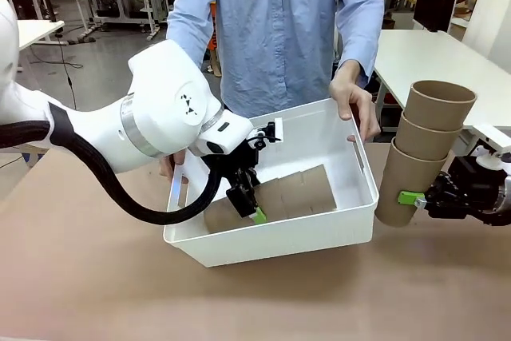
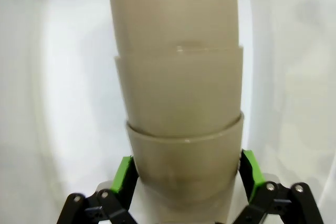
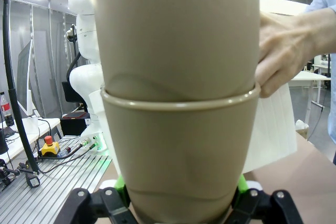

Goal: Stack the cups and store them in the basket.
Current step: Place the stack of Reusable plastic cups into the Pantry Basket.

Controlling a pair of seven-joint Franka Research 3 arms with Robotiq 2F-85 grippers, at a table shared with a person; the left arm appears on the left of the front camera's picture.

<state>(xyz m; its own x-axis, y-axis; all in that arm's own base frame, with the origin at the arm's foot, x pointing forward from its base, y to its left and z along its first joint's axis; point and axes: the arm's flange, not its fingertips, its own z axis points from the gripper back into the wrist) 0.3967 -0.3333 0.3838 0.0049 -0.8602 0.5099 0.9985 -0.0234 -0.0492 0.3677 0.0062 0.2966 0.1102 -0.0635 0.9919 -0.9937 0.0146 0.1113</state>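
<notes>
Although one nested stack of cups already lies on its side inside the basket [image 1: 271, 249], the front view shows the job about half done. The left gripper [image 1: 254, 209] reaches down over that lying stack [image 1: 291, 193]. The right gripper [image 1: 409, 196] clamps the bottom cup of an upright stack [image 1: 427, 141] just outside the basket's right wall, whose rim a person's hand [image 1: 355, 105] holds.

From the left wrist, the jaws flank the lying stack; whether they press or stand released cannot be told.

From the right wrist, the jaws grasp the upright stack, which probably goes in next.
</notes>
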